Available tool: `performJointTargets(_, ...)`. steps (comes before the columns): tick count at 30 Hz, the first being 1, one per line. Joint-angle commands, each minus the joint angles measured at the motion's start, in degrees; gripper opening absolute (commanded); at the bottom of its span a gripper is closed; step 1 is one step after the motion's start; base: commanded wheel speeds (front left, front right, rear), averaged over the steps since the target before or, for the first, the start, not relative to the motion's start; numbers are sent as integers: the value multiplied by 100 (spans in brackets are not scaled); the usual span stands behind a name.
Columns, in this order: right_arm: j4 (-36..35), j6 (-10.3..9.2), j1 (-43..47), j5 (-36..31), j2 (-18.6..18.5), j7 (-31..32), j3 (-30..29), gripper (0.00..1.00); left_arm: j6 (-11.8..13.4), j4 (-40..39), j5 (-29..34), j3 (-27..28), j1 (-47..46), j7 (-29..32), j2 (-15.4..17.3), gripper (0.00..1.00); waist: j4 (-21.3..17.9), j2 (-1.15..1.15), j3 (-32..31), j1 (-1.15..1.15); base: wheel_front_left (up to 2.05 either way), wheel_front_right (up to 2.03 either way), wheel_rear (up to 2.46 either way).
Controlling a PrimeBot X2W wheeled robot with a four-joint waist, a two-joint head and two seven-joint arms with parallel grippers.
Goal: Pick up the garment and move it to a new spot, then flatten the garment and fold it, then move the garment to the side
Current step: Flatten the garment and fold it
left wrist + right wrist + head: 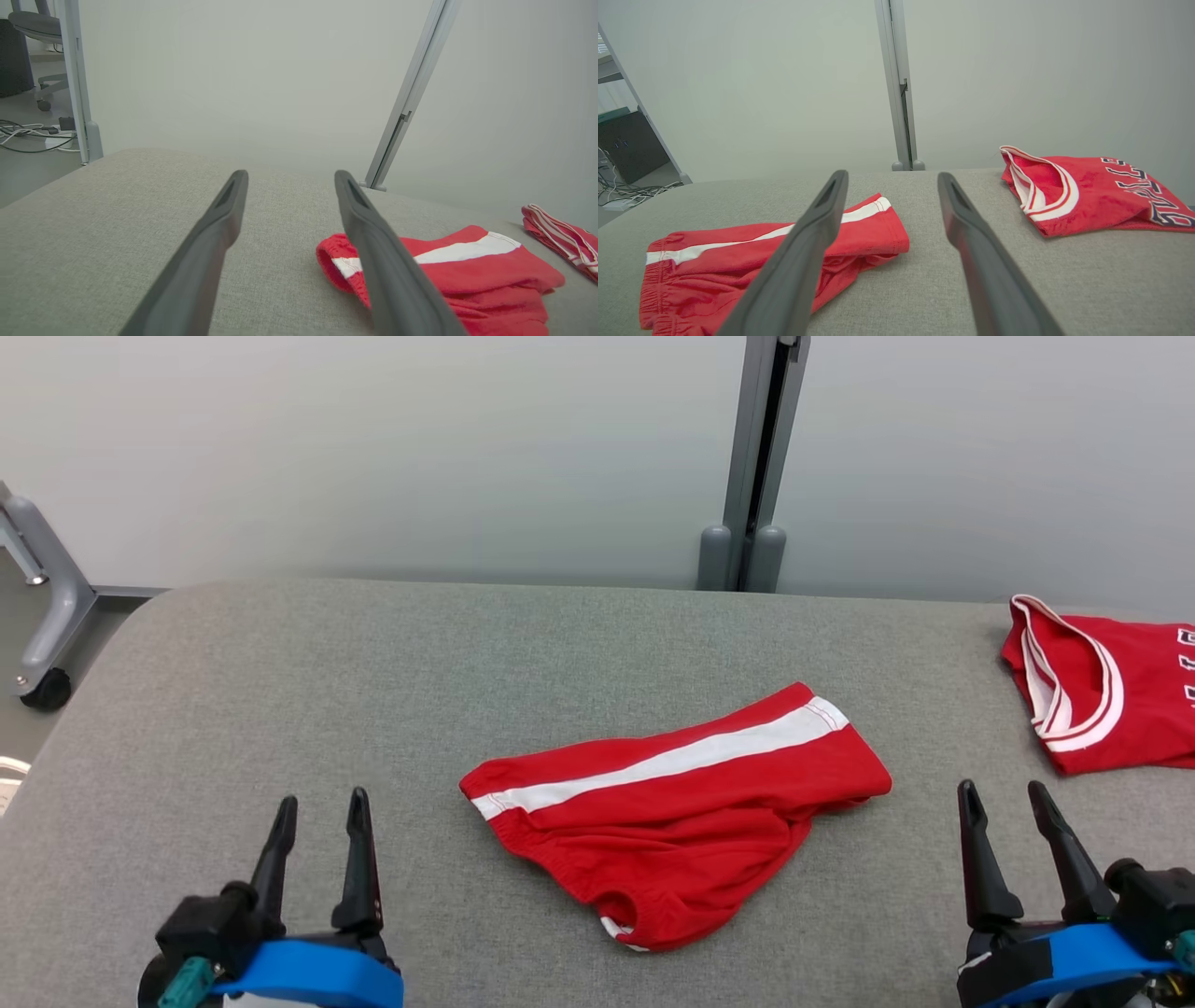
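Your left gripper sits at the lower left of the head view. Its 2 dark fingers are spread apart, there is nothing between them, and they point away from you over a grey fabric-covered table. Your right gripper mirrors it at the lower right, spread just as wide and also holding nothing.

Between the 2 grippers, apart from both, a pair of red shorts lies loose and rumpled near the middle of the table. 1 white stripe runs along its upper side. The elastic waistband end points toward your left gripper and the leg end toward your right. In the left wrist view, the right-hand finger crosses in front of the waistband end.

Further to your right, near the table's far right edge and well apart from the shorts, lies a red jersey with a white-trimmed neck opening and dark lettering.

Behind the table stands a pale wall with 1 grey upright post. A grey wheeled leg stands on the floor at the far left.
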Motion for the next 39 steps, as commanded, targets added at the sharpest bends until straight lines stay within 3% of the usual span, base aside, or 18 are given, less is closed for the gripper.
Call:
performJointTargets(1,29,1,87,26,-13,-32,0,100,-46,40,61,19,74,-20,-11,100,-2,0,-21,1,0,0,0)
performJointTargets(6,117,1,146,87,-13,-45,101,100,-250,380,202,-131,80,-19,74,100,-8,0,-88,1,0,0,0)
performJointTargets(10,152,1,177,93,-13,8,165,100,-275,514,137,-179,-38,166,65,100,-52,0,-97,1,0,0,0)
performJointTargets(32,-49,1,224,19,-13,549,205,100,0,305,208,-355,-32,539,151,100,-22,0,-25,1,0,0,0)
performJointTargets(39,-152,1,36,-39,-13,601,237,100,-109,679,-56,-596,-483,1389,-124,100,20,0,185,1,0,0,0)
